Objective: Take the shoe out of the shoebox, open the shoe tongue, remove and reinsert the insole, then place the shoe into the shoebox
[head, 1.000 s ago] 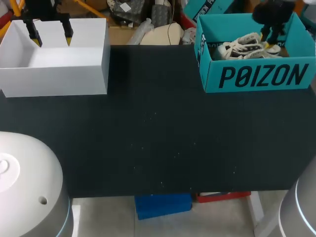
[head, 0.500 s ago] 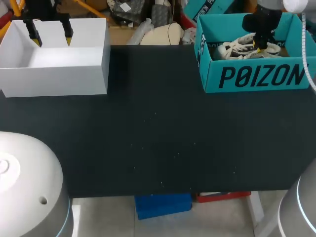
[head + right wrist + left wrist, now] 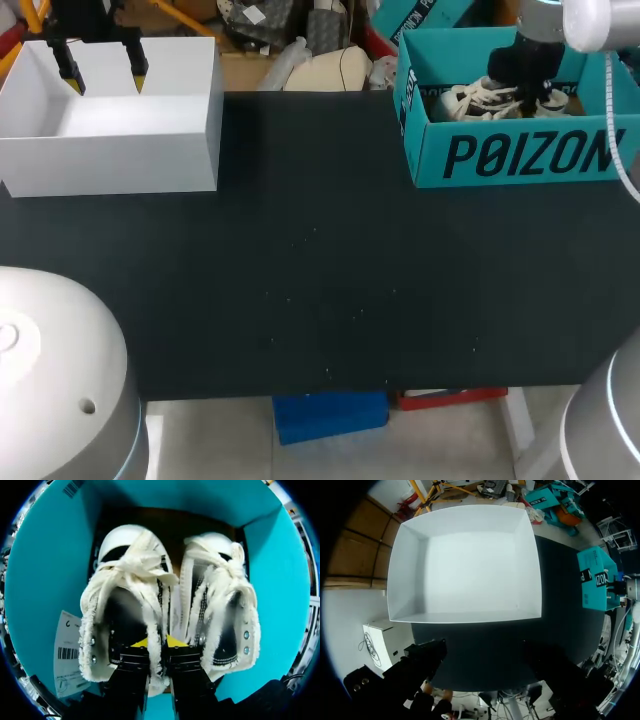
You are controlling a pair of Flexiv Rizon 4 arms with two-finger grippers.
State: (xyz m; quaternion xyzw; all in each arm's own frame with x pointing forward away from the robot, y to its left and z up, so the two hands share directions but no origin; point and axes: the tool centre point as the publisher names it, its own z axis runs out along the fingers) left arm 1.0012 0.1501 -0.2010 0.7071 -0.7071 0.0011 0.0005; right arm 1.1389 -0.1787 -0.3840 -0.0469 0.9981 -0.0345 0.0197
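**Right hand point(image 3: 520, 85) sinks into shoebox point(image 3: 520, 155)**

Head view: left hand point(image 3: 103, 72) hangs wide open, far off. Left wrist view: white box point(image 3: 465, 565) ahead. Right wrist view: narrow hand pinches the shoe point(image 3: 125, 585) rim; toe points straight ahead.

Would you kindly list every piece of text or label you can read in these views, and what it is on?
"POIZON": large dark letters on the teal shoebox, front wall.
Barcode sticker on the shoebox's inner wall: print too small to read.
White box: no text.
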